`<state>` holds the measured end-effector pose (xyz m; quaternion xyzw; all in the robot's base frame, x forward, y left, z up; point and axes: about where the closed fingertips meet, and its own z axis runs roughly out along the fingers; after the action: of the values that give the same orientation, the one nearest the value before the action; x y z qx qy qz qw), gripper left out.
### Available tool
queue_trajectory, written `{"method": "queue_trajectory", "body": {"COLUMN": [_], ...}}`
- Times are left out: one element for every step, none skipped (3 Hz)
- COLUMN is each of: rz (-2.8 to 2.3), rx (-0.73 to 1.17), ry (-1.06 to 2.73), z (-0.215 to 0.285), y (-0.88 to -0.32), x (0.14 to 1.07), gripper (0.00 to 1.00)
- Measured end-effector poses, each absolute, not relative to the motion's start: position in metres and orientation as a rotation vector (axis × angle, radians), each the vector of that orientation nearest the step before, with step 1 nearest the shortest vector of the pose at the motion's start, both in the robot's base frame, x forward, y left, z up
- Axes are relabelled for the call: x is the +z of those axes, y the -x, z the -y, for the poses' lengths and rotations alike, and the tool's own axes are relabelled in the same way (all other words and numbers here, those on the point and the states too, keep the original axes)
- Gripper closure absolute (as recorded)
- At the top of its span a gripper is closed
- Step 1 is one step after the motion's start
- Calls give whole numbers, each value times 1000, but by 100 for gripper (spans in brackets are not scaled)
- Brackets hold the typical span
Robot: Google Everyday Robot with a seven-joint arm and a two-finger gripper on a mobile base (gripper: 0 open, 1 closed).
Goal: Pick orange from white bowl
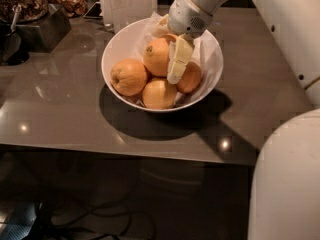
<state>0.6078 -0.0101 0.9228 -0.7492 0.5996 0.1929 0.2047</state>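
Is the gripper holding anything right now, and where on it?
Cannot tell. The gripper sits inside the white bowl, against the right side of the topmost orange; no clear hold shows.

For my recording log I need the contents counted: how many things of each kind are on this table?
White bowl: 1
Oranges: 5 showing (stem-dot orange, left orange, front orange, right orange, one partly hidden behind the stem-dot orange); the gripper, low in the white bowl beside the stem-dot orange, may hide more.
Dark box of brown bits: 1
Pale upright container: 1
Total: 8
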Motion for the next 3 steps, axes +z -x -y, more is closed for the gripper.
{"method": "queue_trajectory", "body": {"rz": [-1640,-1632,-1632], "rx": [560,570,570], "ry": [2100,2122,2122], "z": [-1,-4,-4], "y": [-614,-616,-616], "x": [920,916,916], "gripper": [0,0,19]}}
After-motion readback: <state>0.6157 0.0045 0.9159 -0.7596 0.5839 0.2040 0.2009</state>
